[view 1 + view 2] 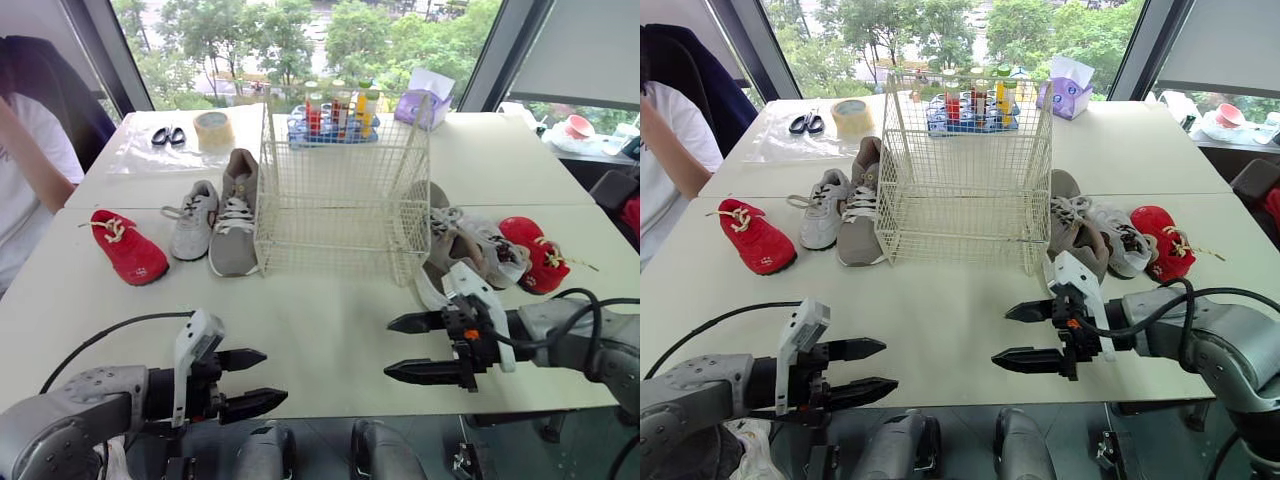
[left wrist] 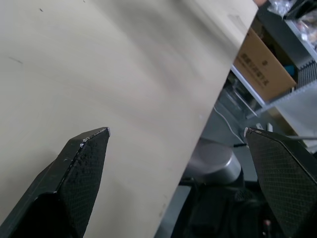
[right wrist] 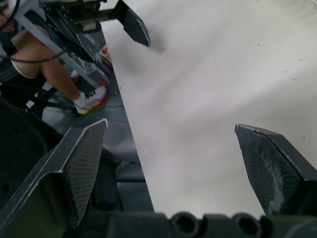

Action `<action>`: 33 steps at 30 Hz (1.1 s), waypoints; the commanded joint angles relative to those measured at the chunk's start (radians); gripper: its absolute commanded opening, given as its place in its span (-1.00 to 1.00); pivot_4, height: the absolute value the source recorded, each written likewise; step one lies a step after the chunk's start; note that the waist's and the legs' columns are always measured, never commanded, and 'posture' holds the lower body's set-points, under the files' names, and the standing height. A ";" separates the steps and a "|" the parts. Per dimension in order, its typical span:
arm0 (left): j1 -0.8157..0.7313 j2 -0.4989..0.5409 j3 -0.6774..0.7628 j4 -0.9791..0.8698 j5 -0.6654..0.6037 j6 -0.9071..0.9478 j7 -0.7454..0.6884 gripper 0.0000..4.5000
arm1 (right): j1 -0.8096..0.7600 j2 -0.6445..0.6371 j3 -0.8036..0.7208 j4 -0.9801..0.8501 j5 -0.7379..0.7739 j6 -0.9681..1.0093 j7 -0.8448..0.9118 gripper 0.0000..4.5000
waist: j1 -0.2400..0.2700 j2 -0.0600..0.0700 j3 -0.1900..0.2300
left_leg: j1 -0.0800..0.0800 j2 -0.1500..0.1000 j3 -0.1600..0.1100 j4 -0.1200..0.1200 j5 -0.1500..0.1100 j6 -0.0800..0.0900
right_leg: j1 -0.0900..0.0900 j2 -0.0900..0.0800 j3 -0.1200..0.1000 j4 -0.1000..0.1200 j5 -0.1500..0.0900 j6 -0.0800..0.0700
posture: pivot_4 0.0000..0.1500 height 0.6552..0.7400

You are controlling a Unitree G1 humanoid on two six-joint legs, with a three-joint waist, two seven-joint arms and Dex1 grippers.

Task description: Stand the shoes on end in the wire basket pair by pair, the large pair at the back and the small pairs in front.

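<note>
A white wire basket (image 1: 340, 195) stands empty in the middle of the table. To its left lie a large grey-brown shoe (image 1: 236, 215), a small grey-white shoe (image 1: 193, 220) and a small red shoe (image 1: 130, 247). On the basket's right lie the other large grey shoe (image 1: 440, 250), a small grey-white shoe (image 1: 492, 250) and a red shoe (image 1: 535, 252). My left gripper (image 1: 275, 376) hangs open at the table's front edge, holding nothing. My right gripper (image 1: 388, 347) is open over the front of the table, below the right-hand shoes, and is also empty.
At the back stand a tape roll (image 1: 213, 128), scissors (image 1: 168, 136), a blue rack of bottles (image 1: 335, 115) and a purple tissue box (image 1: 430, 100). A person (image 1: 30, 170) sits at the table's left side. Bare tabletop (image 1: 320, 320) lies between the basket and the grippers.
</note>
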 commanded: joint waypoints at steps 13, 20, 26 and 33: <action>-0.015 -0.058 0.004 -0.018 0.026 -0.043 0.066 1.00 | -0.073 0.006 0.008 0.046 -0.044 -0.029 0.032 0.99 | -0.001 0.000 0.000 | 0.000 0.000 0.000 0.000 0.000 0.000 | 0.000 0.000 0.000 0.000 0.000 0.000 | 1.00 1.00; -0.011 -0.032 0.034 -0.001 0.006 -0.030 0.017 1.00 | -0.191 -0.046 -0.084 0.080 0.066 0.025 0.092 0.99 | -0.001 0.000 0.000 | 0.000 0.000 0.000 0.000 0.001 0.000 | 0.000 0.000 0.000 0.001 0.000 0.000 | 1.00 1.00; -0.077 0.084 0.179 0.060 -0.074 -0.006 -0.079 1.00 | -0.489 -0.170 -0.029 0.206 -0.037 -0.014 0.206 0.99 | -0.001 0.001 0.000 | 0.000 0.001 0.000 0.001 0.001 0.000 | -0.001 0.001 0.000 0.002 0.000 0.000 | 1.00 1.00; -0.361 0.237 0.248 0.126 -0.182 0.024 -0.139 1.00 | -0.805 -0.128 0.336 0.437 -0.448 -0.265 0.422 0.99 | -0.007 0.001 0.001 | -0.001 0.000 0.002 0.000 0.001 0.000 | -0.004 0.001 0.001 0.001 0.000 0.000 | 1.00 1.00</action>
